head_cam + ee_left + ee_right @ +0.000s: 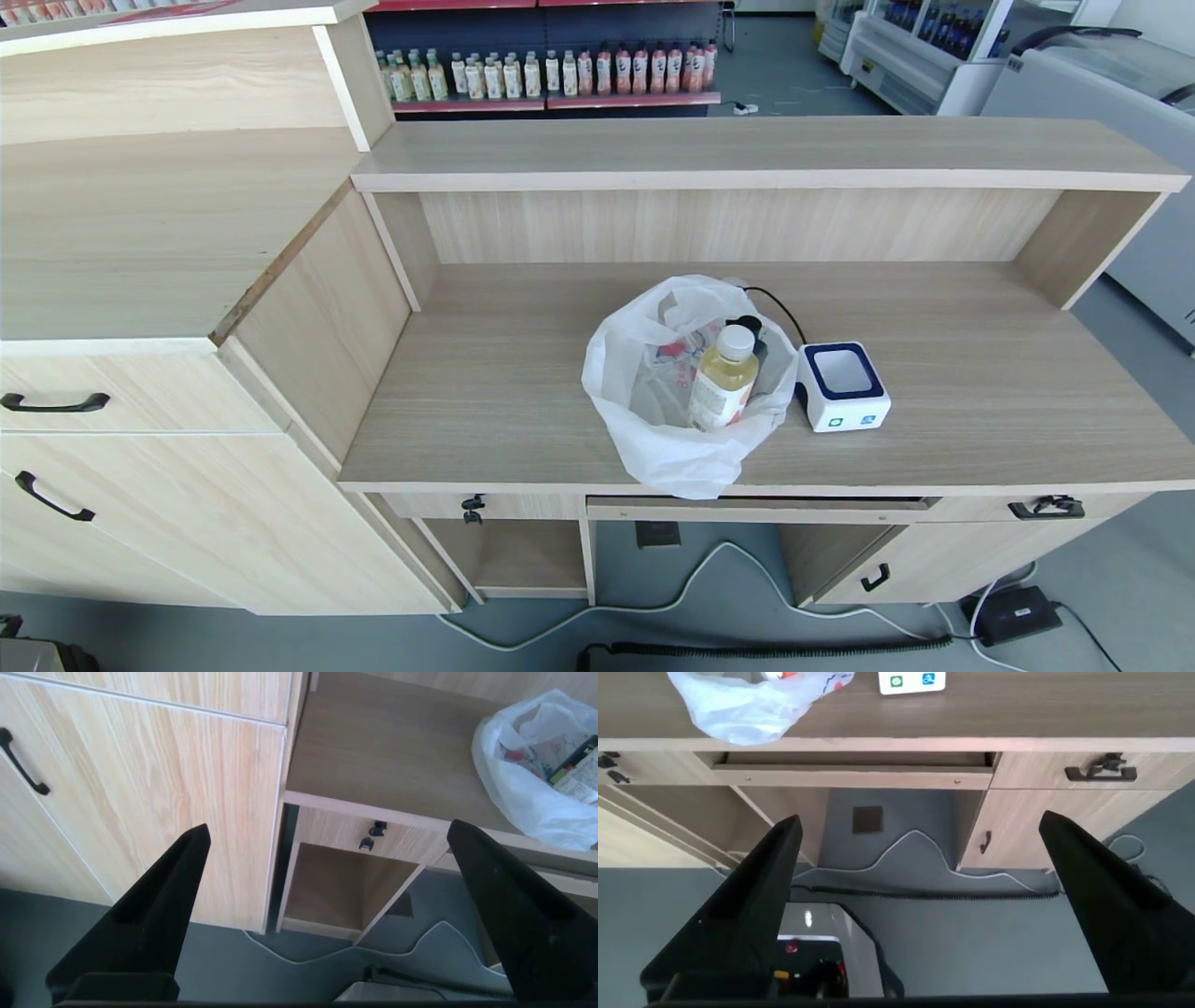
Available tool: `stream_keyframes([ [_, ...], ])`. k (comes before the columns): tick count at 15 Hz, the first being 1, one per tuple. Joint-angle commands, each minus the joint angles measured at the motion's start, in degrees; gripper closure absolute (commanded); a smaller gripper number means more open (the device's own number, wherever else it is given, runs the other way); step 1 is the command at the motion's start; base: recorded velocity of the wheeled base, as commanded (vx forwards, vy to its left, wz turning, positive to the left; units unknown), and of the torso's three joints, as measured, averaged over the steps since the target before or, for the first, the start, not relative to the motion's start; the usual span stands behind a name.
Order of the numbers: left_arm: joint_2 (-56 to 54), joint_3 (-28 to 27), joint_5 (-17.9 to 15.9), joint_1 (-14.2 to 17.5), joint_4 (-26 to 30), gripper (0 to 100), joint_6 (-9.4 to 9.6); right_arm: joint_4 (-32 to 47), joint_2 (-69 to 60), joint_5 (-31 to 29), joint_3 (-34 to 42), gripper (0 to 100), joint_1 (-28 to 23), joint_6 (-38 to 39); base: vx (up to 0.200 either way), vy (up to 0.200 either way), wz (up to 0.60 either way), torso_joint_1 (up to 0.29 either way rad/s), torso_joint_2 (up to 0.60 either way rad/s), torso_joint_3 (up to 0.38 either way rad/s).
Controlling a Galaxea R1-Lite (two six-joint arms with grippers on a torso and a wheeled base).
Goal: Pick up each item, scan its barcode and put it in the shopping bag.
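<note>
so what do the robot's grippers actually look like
Both look alike. The left gripper has two matte black fingers, broad at the base and tapering to a blunt tip, like wedges. The right gripper has the same black wedge fingers. Their surfaces are plain, without markings.

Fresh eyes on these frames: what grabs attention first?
The white shopping bag sits mid-way along the counter, a white-capped bottle of yellow drink standing in it. Beside it, on the robot's right, is the white, blue-rimmed scanner. The left gripper and right gripper hang above counter level, jaws wide open, empty.
</note>
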Motion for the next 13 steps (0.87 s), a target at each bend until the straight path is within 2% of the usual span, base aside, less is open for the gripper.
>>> stream_keyframes([
  [1,-0.02,0.01,0.04,0.0,-0.01,0,-0.01,7.41,-16.53,0.12,0.57,0,-0.62,-0.28,0.0,0.0,0.0,0.0,0.0,0.0],
  [6,-0.02,0.01,0.04,0.0,-0.01,0,-0.01,6.45,-16.53,0.03,0.57,0,-0.62,2.63,0.0,0.0,0.0,0.0,0.0,0.0],
  [13,-0.02,0.01,0.04,0.0,-0.01,0,-0.01,6.45,-16.53,-0.06,0.57,0,-0.62,2.8,0.0,0.0,0.0,0.0,0.0,0.0],
])
